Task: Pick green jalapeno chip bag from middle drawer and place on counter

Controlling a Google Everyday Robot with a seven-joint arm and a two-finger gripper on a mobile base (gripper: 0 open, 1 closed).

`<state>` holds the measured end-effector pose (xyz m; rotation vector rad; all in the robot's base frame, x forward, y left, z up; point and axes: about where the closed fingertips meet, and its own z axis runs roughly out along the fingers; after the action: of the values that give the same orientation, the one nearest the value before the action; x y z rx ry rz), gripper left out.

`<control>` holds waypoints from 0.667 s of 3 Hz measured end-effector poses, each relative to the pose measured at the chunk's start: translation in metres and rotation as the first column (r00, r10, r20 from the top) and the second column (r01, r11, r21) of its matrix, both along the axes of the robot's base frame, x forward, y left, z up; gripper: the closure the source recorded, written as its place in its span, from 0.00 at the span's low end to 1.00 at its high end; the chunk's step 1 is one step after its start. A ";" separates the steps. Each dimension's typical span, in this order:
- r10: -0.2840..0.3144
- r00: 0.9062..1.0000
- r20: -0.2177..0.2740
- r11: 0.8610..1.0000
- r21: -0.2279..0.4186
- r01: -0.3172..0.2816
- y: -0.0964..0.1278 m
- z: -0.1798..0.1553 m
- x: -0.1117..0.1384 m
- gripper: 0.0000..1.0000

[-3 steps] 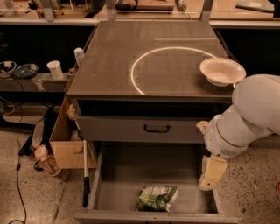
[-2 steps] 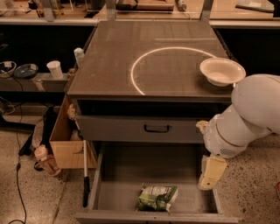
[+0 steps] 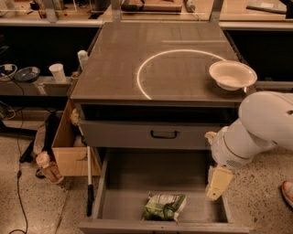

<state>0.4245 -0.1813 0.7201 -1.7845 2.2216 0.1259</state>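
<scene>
Change over the last second: the white arm (image 3: 268,121) has sunk slightly, so that its rounded upper link now lies lower beside the front right corner of the counter (image 3: 123,55), below the white bowl (image 3: 232,74). The gripper (image 3: 219,183) has followed it a little downward and inward, and hangs over the right side of the open middle drawer (image 3: 137,183).

It was probably a robotics lab or workshop: a speckled terrazzo floor (image 3: 27,208) with a loose cable (image 3: 19,155), wooden workbenches (image 3: 242,10) behind, a cardboard box (image 3: 68,157) beside the grey cabinet (image 3: 123,135), and the robot's gripper (image 3: 219,183) hanging over the right side of the open middle drawer (image 3: 137,176).
</scene>
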 end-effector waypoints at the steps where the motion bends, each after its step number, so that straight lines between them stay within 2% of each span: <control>1: -0.008 0.999 -0.036 1.000 0.014 0.009 0.002 -0.025 0.006 0.00; 2: -0.032 0.996 -0.087 0.999 0.010 0.033 0.001 -0.078 0.016 0.00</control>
<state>0.4408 -0.1803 0.6423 -1.7688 2.3038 0.2127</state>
